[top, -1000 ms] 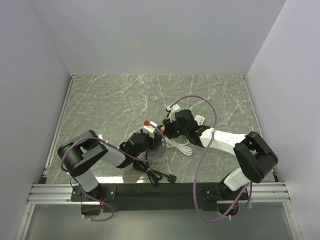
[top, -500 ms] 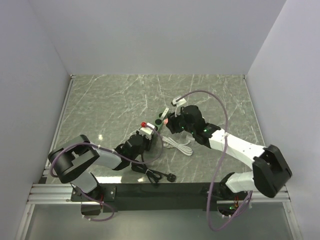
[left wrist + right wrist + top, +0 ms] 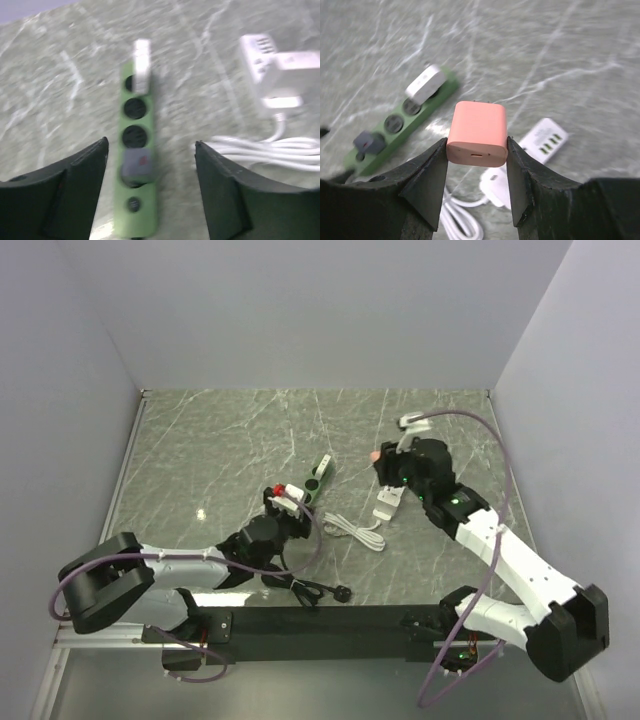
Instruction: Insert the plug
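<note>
The plug (image 3: 477, 132) is a pink charger cube. My right gripper (image 3: 476, 145) is shut on its two sides and holds it above the table, seen from above as right gripper (image 3: 385, 462) with the plug (image 3: 374, 454). A green power strip (image 3: 320, 473) lies left of it on the marble. In the left wrist view the power strip (image 3: 135, 200) carries a white plug (image 3: 142, 65) at its far end and a grey plug (image 3: 136, 165) nearer me. My left gripper (image 3: 150, 147) stands open just behind the strip's near end, not touching it.
A white USB hub (image 3: 388, 502) with a coiled white cable (image 3: 355, 532) lies between the two grippers, also the hub (image 3: 272, 70) at right in the left wrist view. A black cable and plug (image 3: 322, 591) lie near the front rail. Grey walls enclose the table on three sides.
My left gripper has opened, let go of the green strip and risen. The right arm has swung right and away with the pink plug, uncovering the strip.
</note>
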